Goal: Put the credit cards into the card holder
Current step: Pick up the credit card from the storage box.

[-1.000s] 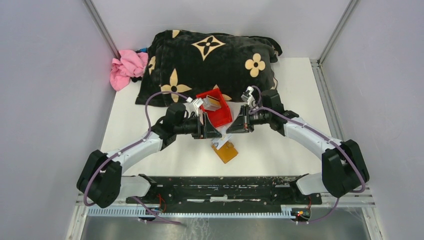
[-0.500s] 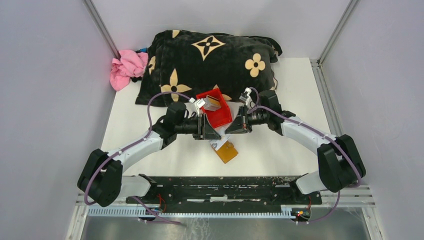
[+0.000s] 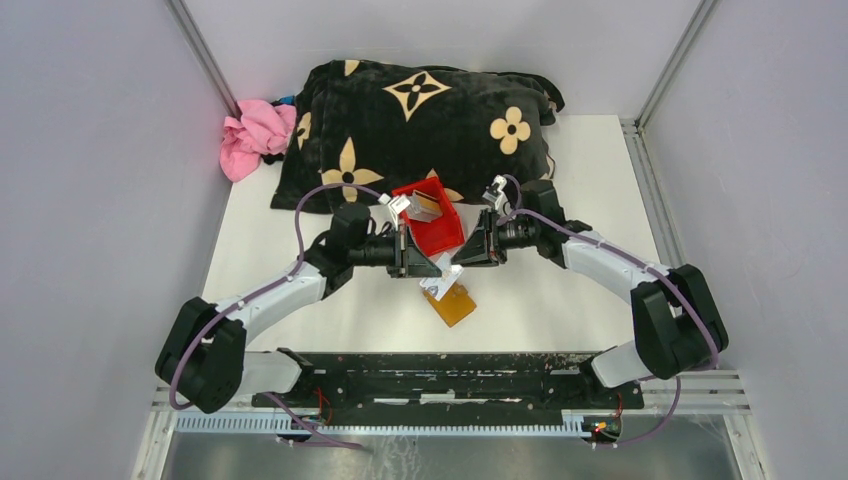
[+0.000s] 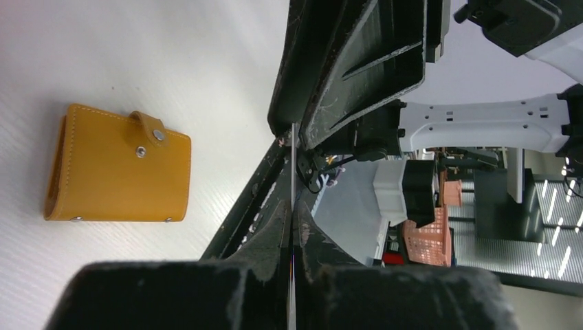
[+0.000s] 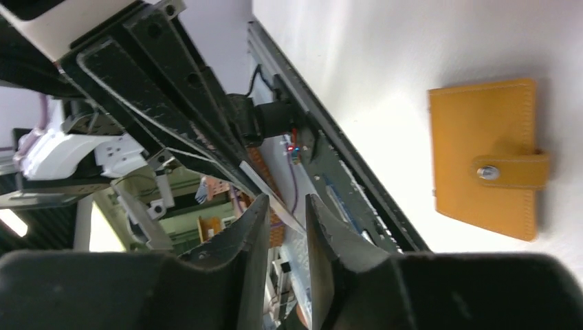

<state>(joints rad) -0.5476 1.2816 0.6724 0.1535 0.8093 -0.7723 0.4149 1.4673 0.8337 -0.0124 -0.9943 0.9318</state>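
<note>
Card holder (image 3: 453, 303) lies closed, just beside the left tool (image 3: 432, 270).

No readable txt, labels, brand names or nos. on anything in any view.

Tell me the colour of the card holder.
The card holder is orange-tan; right wrist view shows it best.

Tan card holder (image 3: 455, 305) lies flat, folded shut but unsnapped, near the counter's near edge, a white credit card (image 3: 440, 281) raised beside it.
</note>
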